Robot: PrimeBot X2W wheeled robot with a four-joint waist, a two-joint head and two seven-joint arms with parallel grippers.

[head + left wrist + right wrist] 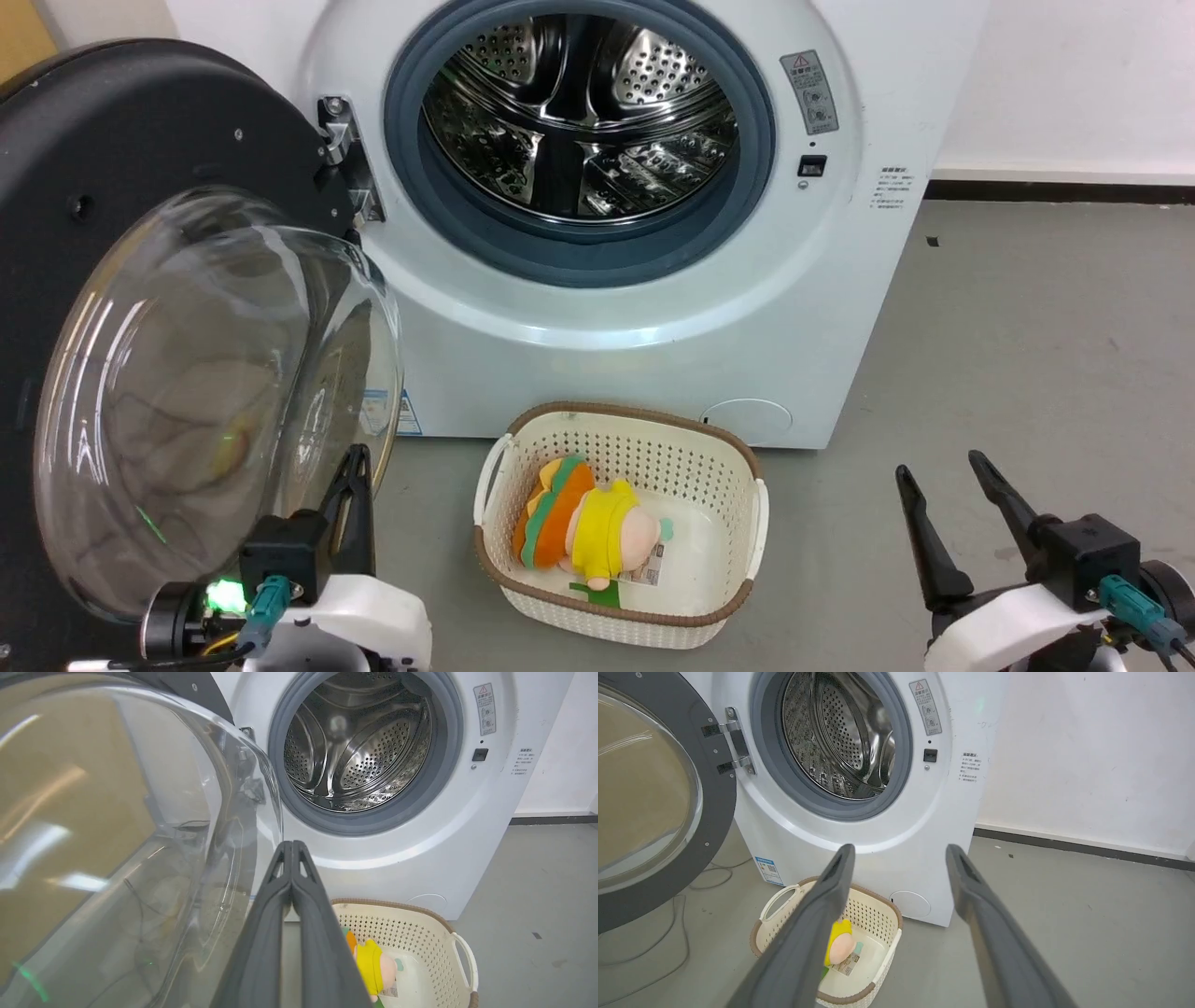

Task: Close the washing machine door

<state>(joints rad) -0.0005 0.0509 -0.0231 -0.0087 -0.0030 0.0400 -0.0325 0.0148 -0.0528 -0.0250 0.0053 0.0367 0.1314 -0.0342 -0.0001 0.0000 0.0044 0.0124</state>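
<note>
The white washing machine [653, 308] stands ahead with its steel drum [579, 112] exposed inside the grey gasket. The washing machine door [103, 140] is swung wide open on the left, hinged at the machine's left side, its clear glass bowl [215, 392] bulging toward me. My left gripper [355, 464] is shut with nothing in it, its tips right beside the lower right edge of the glass bowl [140, 835]; whether they touch is unclear. My right gripper [943, 471] is open and empty at the lower right, far from the door [714, 812].
A cream perforated basket [728, 467] with a brown rim sits on the grey floor in front of the machine, holding a yellow and orange plush toy [583, 527]. A white wall [1074, 84] rises at the right. Cables [668, 933] lie on the floor under the door.
</note>
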